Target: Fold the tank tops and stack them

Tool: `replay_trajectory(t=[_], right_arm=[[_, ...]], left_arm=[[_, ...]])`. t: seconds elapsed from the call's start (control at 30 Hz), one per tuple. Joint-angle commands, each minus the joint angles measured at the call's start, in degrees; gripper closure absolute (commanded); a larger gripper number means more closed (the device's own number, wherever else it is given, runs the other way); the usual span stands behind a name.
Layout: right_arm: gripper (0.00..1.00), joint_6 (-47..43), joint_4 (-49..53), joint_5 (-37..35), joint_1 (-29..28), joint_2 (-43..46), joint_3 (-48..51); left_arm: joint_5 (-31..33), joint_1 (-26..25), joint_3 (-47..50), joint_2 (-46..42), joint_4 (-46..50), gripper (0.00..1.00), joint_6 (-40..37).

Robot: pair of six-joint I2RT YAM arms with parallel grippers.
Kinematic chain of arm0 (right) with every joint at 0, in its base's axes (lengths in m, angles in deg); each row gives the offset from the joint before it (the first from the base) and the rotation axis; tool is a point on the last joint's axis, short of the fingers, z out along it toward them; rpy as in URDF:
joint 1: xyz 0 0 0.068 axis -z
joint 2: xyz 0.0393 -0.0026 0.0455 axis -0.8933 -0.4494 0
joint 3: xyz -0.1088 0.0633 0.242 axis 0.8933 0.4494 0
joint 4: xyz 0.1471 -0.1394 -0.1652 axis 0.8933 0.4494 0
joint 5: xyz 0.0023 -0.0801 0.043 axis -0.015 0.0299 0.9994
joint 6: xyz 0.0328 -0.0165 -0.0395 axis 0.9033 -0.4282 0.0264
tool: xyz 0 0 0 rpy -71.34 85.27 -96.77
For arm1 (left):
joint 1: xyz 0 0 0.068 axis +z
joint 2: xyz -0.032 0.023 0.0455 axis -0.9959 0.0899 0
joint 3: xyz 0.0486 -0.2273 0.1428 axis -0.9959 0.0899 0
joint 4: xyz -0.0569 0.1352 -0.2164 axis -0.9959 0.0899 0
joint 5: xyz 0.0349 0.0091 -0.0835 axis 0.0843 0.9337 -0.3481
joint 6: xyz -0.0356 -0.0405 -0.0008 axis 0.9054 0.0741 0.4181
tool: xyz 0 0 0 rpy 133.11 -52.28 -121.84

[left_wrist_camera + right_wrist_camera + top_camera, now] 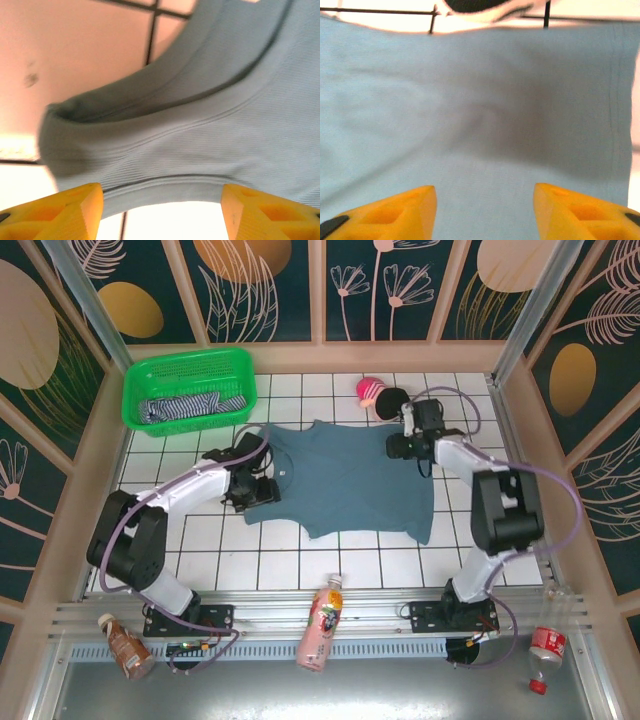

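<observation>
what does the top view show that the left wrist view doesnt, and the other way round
Top view: green basket holding the striped top, pink toy, right hand over the blue top, a bottle at the near edge. Left wrist view: the stitched edge seam close up, a dark smudge on the tiles. Both: the blue top on the tiles, with the left hand open at its edge.

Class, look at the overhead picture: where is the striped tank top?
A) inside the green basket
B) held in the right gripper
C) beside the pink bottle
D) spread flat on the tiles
A: the striped tank top lies bunched inside the green basket at the table's far left corner.
</observation>
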Motion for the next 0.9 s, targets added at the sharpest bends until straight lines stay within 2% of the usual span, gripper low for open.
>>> replay_trajectory(t=[0.0,0.1,0.33,0.6,0.87], right_arm=[[0.36,11.72,4.69,6.57,0.51,10.13,8.86],[0.34,19.20,9.30,7.83,0.39,18.62,15.36],[0.37,30.65,18.90,2.61,0.95,32.65,24.07],[0.38,31.93,28.84,-2.48,1.47,33.10,23.02],[0.42,32.97,28.07,-0.75,1.40,29.38,25.70]], left_arm=[[1.41,0.68,4.07,-2.05,5.04,0.38,-2.76],[0.33,0.81,6.60,-3.61,5.14,0.40,-2.28],[1.95,2.63,10.42,-4.39,2.25,0.45,-3.15],[-0.90,2.63,10.05,-3.53,-3.34,0.48,-1.90],[-0.13,2.60,9.60,-2.16,-5.69,0.55,-2.30]])
